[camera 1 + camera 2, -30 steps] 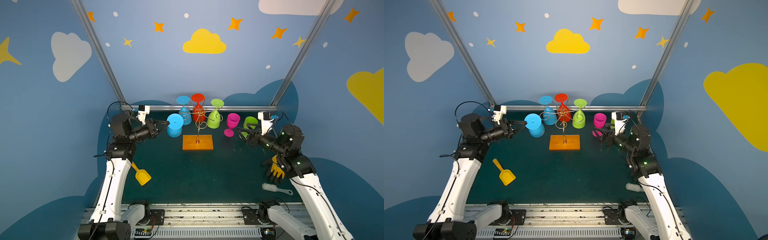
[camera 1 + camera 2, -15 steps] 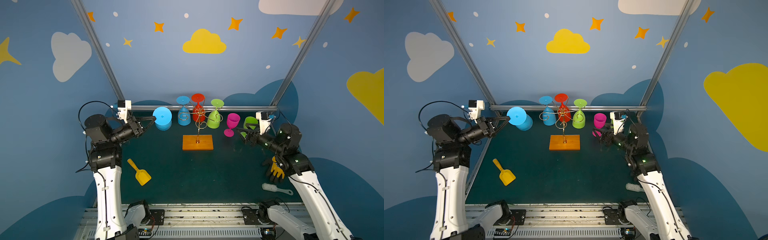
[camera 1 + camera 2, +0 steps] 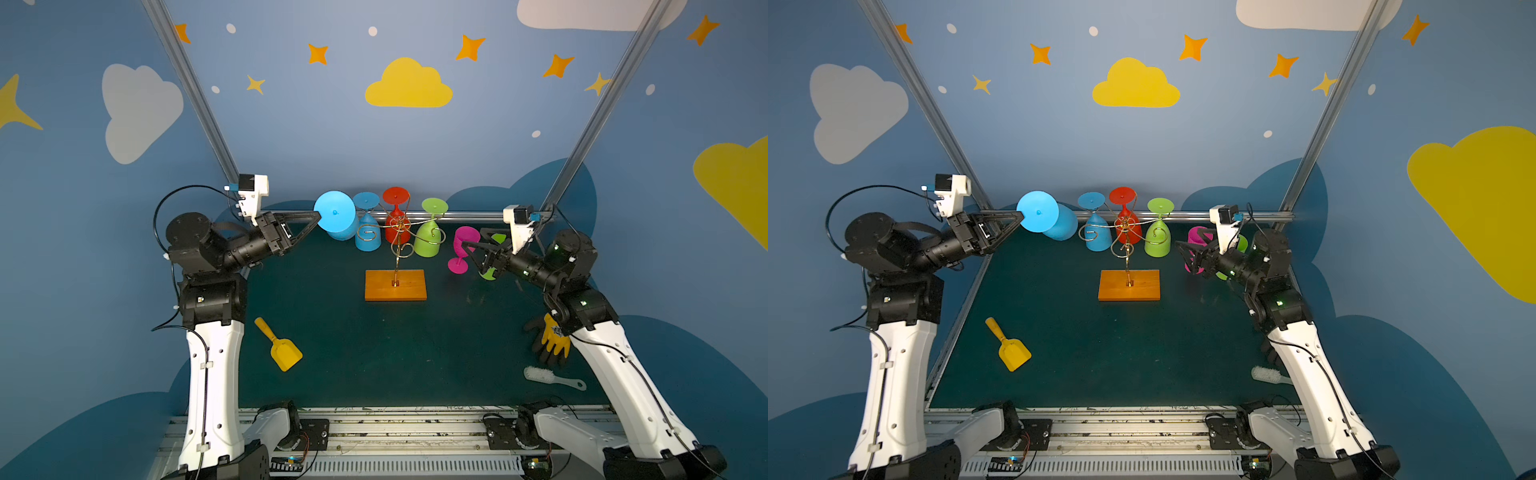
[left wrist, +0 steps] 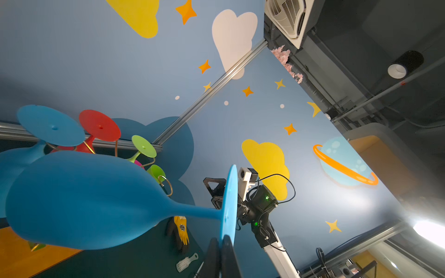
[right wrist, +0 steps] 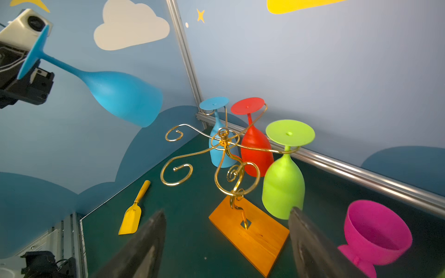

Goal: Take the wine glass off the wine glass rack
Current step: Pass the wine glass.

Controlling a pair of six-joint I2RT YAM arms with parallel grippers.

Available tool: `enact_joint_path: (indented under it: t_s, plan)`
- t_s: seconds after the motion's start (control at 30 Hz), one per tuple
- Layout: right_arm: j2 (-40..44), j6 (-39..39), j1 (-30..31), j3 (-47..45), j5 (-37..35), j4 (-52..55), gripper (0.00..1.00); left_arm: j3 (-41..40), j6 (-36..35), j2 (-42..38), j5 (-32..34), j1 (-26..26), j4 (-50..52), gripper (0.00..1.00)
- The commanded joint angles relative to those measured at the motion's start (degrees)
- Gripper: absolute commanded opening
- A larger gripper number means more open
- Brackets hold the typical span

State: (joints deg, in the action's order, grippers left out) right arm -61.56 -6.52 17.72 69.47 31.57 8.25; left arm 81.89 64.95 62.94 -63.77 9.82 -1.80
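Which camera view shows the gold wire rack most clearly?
The right wrist view. There the rack is close and clear: curled arms, stem and wooden base. Both top views show it whole, but small. In the left wrist view the blue glass hides most of it; only bits of wire and a base corner show.

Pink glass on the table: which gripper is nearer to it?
Right. The right gripper is open just beside the pink glass; the left gripper is beyond the rack, shut on the raised blue glass.
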Motion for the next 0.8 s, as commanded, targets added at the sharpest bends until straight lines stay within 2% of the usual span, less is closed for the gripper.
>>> enact_joint_path:
  t_s: [0.0,0.33,0.77]
  plan:
    - [-0.69,3.83,2.07,3.01,2.69,-2.69,0.79,1.95,1.82,1.09,0.67,-2.24,-4.34,0.03]
    - [-3.89,14.57,10.04,7.06,7.31,-3.26,0.80,4.11,4.41,5.34,1.19,-11.09,-8.40,0.03]
    - [-12.81,21.82,15.61,14.41,4.68,-5.17,0.85,6.23,8.04,11.74,0.25,-18.41,-13.06,0.03]
